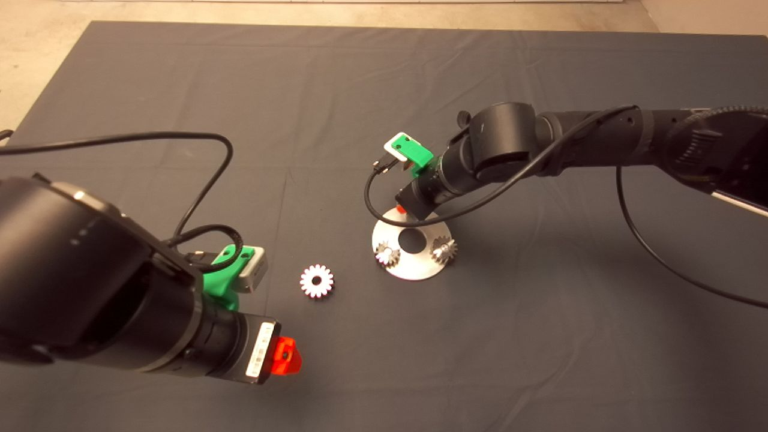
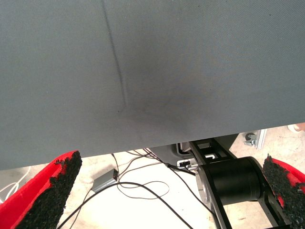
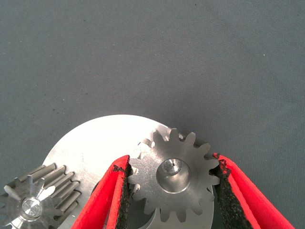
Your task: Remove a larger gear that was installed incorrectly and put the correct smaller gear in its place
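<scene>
- The left gripper [image 1: 285,355] hangs over the near left part of the worktop. Its fingers [image 2: 57,191] are spread wide with nothing between them.
- In the left wrist view, the floor past the mat's edge shows loose black cables [image 2: 143,188] and a black cylinder [image 2: 233,181].
- The larger gear [image 1: 317,280] lies flat on the mat. It is right of the left gripper and a little farther out, apart from everything, and left of the round plate.
- A round silver plate [image 1: 414,270] lies near the mat's middle, with a dark hole [image 1: 411,240] at its centre.
- Two shiny small gears stand on the plate's near half, one at the left [image 1: 388,255] and one at the right [image 1: 444,249].
- The right gripper [image 1: 401,210] reaches down over the plate's far edge, and its wrist hides that part of the plate from above.
- The smaller gear [image 3: 174,176] sits on a pin on the plate. The right fingers [image 3: 109,195] are closed in on it, with the black pads against its teeth on both sides.
- One shiny gear [image 3: 38,198] stands just beside those fingers.
- The dark mat [image 1: 336,90] is creased and covers the worktop. Pale floor [image 1: 36,54] shows beyond its far and left edges.
</scene>
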